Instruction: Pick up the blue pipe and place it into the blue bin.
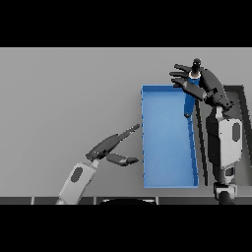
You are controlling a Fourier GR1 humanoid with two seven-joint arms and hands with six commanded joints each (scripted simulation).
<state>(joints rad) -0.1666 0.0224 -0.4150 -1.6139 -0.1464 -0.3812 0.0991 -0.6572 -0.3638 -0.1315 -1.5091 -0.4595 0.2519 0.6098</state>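
Note:
The blue pipe (189, 101) hangs nearly upright in my right hand (204, 83), pinched between the thumb and the fingers. Its lower end is over the far right part of the blue bin (167, 142). The fingers stretch out to the left past the pipe's top. The bin is a long open box on the grey table, right of the middle. My left hand (110, 145) is open and hovers over the table just left of the bin, with nothing in it.
A dark grey bin (241, 106) stands right of the blue bin, partly under my right arm. The grey table (69, 98) stretches out to the left of the blue bin.

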